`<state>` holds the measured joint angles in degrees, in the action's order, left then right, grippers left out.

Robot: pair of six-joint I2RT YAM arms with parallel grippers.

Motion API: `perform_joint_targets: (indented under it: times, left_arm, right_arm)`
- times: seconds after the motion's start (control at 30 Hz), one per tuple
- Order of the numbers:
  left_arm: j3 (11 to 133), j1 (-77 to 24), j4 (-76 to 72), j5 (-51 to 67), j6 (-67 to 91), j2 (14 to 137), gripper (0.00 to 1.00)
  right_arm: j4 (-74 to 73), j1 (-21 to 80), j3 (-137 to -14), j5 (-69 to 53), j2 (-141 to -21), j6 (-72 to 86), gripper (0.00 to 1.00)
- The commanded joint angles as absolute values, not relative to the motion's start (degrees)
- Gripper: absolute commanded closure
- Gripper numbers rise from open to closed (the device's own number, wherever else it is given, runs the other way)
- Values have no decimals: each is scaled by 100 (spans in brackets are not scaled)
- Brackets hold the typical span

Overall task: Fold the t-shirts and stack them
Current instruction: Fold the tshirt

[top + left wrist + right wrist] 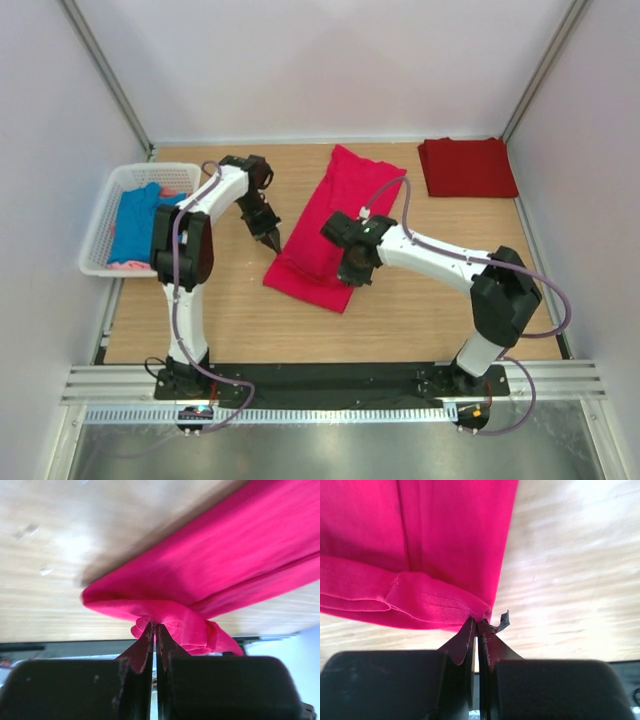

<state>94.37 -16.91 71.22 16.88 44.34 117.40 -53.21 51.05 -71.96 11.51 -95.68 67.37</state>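
Scanning from the left, you have the basket [95, 240] at the tabletop [420, 320] edge, a blue t-shirt [132, 225] inside. Your left pincer [154, 630] is clamped tight on the bright pink-red t-shirt [340, 215] at its left edge. Your right pincer [477, 625] pinches its near hem corner. Bare wood shows on both sides of it. The folded dark red t-shirt [467, 167] lies in the far right corner.

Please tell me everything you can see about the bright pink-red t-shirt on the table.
The t-shirt is soft, plain, bright pinkish-red cloth, folded into a long strip lying slantwise on the wooden table. A stitched hem shows at its near end. The left gripper is shut on its left edge, bunching the cloth; the right gripper is shut on the near right corner.
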Motion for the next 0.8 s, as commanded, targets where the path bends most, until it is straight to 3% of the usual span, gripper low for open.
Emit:
perform_joint_targets:
  times: [0.0,0.37,0.77]
  left_arm:
    - [10281,-1758,7207,2223,4825,12241,100]
    - [13663,-1732,7480,2751,5229,14254,100]
    - [13246,-1538,5081,3551,6309,14353,100]
  right_arm:
    - [-5440,4712,-7584,845,-9386,5881,99]
    - [-5633,3455,-8568,896,-10475,4870,99]
    - [-5801,2707,-9387,967,-11224,4562,99]
